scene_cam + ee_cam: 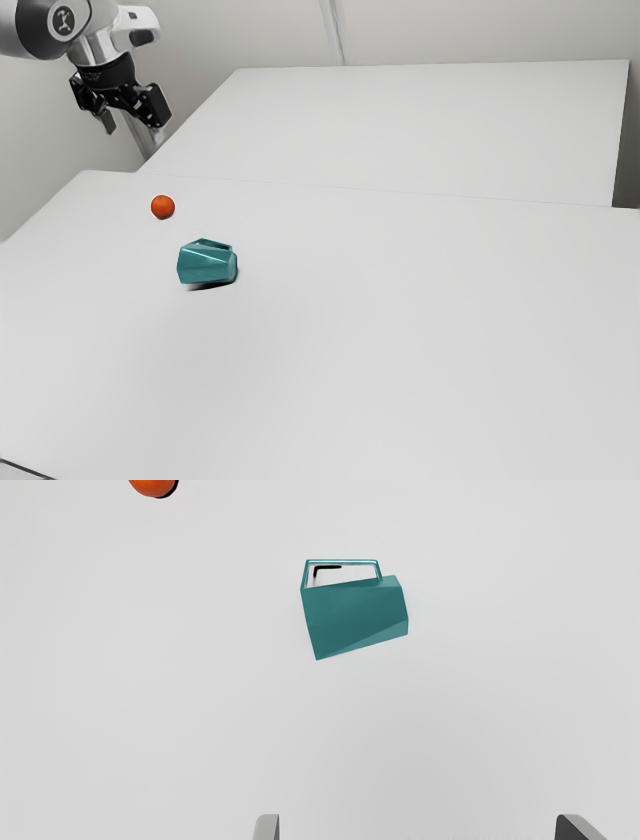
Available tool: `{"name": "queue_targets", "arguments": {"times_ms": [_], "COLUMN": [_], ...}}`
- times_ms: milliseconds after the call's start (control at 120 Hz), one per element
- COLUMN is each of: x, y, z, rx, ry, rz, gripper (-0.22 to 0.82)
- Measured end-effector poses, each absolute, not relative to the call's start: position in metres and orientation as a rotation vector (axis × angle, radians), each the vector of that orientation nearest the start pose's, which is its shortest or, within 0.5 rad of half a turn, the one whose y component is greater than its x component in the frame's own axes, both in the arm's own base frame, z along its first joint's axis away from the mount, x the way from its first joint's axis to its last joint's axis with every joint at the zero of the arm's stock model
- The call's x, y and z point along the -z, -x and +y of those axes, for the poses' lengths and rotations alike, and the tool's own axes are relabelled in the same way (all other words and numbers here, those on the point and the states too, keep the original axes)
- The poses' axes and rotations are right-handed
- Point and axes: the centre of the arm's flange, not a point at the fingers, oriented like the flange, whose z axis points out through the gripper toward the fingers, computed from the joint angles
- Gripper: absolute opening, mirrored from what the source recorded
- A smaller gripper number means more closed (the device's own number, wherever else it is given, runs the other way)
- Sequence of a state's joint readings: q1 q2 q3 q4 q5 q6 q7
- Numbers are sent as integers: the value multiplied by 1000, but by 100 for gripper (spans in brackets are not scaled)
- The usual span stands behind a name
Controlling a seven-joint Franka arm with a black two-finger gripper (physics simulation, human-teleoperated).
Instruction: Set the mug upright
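Note:
My gripper (134, 132) hangs above the table's far-left part in the exterior view, well clear of the mug. In the wrist view the fingertips of the gripper (418, 825) stand wide apart, open, with nothing between them. The teal mug (207, 263) lies on its side on the white table, below and to the right of the gripper in the exterior view. Its handle loop shows along one side of the mug (355, 612) in the wrist view. Whether the mug's mouth faces either end is hard to tell.
An orange ball-like fruit (163, 207) rests on the white table (400, 350), a short way from the mug and apart from it; the orange (152, 486) is partly cut off in the wrist view. Another white surface (400, 130) lies beyond the table.

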State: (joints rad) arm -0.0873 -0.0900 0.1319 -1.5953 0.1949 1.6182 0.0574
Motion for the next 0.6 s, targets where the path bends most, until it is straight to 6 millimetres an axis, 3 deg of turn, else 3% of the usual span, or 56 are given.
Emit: {"name": "queue_targets", "arguments": {"times_ms": [300,600], "x": [-653,-578], "y": [-531,-550], "z": [53,144], "rx": [120,-20], "ry": [2949,3118], "rz": [24,-278], "gripper": [60,60]}}
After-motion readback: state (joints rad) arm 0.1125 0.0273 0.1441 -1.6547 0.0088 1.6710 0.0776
